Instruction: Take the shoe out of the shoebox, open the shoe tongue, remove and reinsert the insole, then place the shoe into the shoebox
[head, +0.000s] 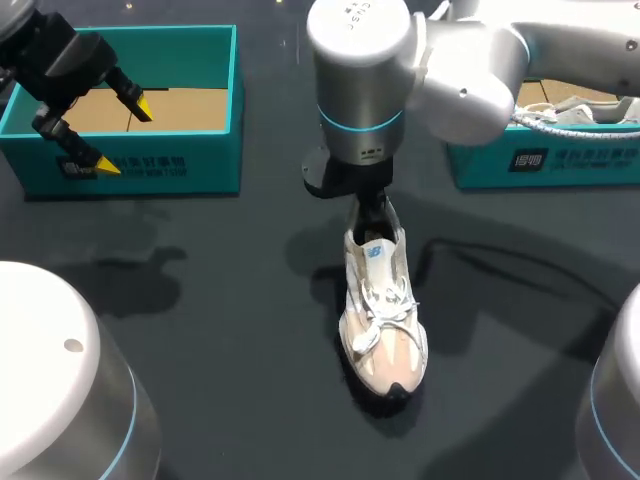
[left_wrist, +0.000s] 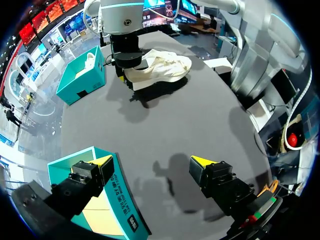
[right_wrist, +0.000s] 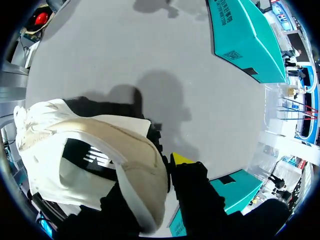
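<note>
A white and beige shoe (head: 383, 310) hangs just above the dark table, toe toward the front edge. My right gripper (head: 372, 215) holds its heel from above. In the right wrist view the heel wall of the shoe (right_wrist: 100, 150) sits between the fingers of my right gripper (right_wrist: 161, 167); one yellow tip shows outside the heel and the other finger is hidden inside the shoe. An open teal shoebox (head: 190, 150) stands at the back left. My left gripper (head: 122, 135) hangs open above its front wall, holding nothing. From the left wrist, my left gripper (left_wrist: 152, 161) faces the far shoe (left_wrist: 162, 67).
A second teal box (head: 560, 165) at the back right holds another white shoe (head: 575, 110). It also shows in the left wrist view as the second teal box (left_wrist: 82, 75) beyond the shoe. Bare dark table (head: 220, 330) lies left of the shoe.
</note>
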